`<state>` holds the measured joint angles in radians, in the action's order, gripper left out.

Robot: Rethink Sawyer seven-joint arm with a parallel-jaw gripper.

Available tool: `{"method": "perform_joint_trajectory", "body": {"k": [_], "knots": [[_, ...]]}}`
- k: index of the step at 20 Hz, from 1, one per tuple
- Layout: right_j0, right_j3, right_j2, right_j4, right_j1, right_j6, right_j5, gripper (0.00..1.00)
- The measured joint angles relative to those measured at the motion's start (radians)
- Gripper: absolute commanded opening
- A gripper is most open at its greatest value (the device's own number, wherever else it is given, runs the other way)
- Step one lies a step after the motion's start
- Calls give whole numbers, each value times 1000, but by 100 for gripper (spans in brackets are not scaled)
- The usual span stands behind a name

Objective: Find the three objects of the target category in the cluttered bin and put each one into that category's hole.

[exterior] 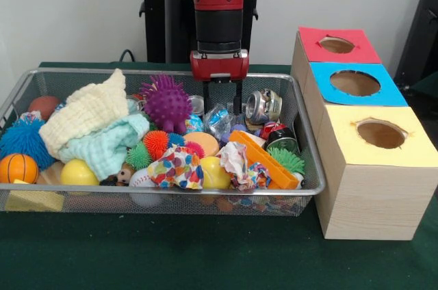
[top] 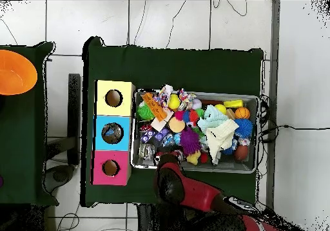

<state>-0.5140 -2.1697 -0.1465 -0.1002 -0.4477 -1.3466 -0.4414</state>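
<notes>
From my seat across the surface (exterior: 205, 262), the cluttered bin (exterior: 164, 196) fills the near field, its front edge packed with a yellow ball (exterior: 79, 172), a spotted crumpled paper (exterior: 176, 167) and an orange block (exterior: 263, 160). Behind those, near the bin's middle toward twelve o'clock, I can make out one crushed bottle (exterior: 217, 120), clear and crinkly with a blue patch, just beside a purple spiky ball (exterior: 166, 102) at its nine o'clock and silver cans (exterior: 263, 105) at its three o'clock. I judge the bottle very light, thin-walled, springy and slick, so I'd take it across a flattened fold, not the label. The tool (exterior: 222, 102) hangs directly over it, prongs spread either side and holding nothing that I can see. Farthest off at three o'clock stand the wooden boxes (exterior: 373, 187); I cannot tell which hole is the bottles'.
</notes>
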Motion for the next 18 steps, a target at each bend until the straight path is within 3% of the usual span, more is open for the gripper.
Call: {"method": "perform_joint_trajectory", "body": {"k": [6,15,16,18], "knots": [[0,0,-4,0,-4,-56,-58,100],[5,1,-3,7,-7,-108,-60,100],[7,1,-3,10,-8,-112,-60,0],[16,3,-1,18,-10,-112,-60,0]]}}
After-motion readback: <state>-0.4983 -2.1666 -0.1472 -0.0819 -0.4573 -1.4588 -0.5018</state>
